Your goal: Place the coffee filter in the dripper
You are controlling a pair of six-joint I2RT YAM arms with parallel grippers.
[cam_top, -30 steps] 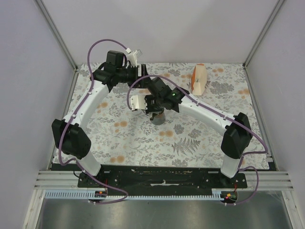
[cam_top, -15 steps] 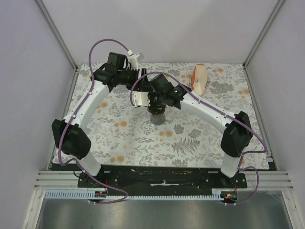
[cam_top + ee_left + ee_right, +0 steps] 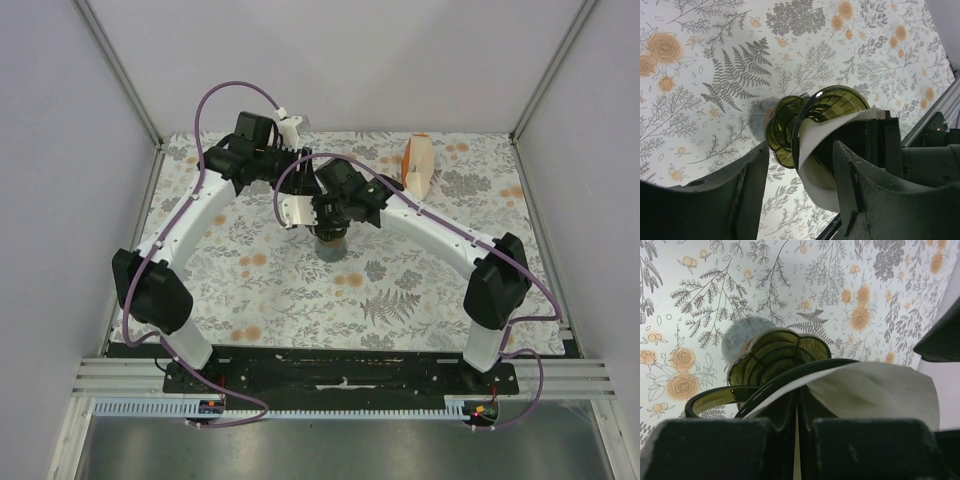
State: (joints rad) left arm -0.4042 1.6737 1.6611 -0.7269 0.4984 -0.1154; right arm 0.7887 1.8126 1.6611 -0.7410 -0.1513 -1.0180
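The olive-green dripper (image 3: 790,130) sits under my right gripper in the middle of the table; it also shows in the right wrist view (image 3: 772,357) and the top view (image 3: 331,240). The white coffee filter (image 3: 817,150) lies in its mouth and sticks out past the rim, also in the right wrist view (image 3: 875,387). My right gripper (image 3: 797,415) is shut inside the filter's mouth at the dripper's rim, seen from above in the top view (image 3: 326,216). My left gripper (image 3: 800,200) is open and empty, close beside the dripper, at the back of the table in the top view (image 3: 298,160).
A grey cylinder (image 3: 740,337) shows just in front of the dripper's foot. The white-and-orange wedge pack (image 3: 417,167) stands at the back right. The flowered cloth (image 3: 400,290) covers the table. Grey walls close in the left, right and back sides.
My right gripper has moved a little sideways over the dripper. My left gripper has turned a little.
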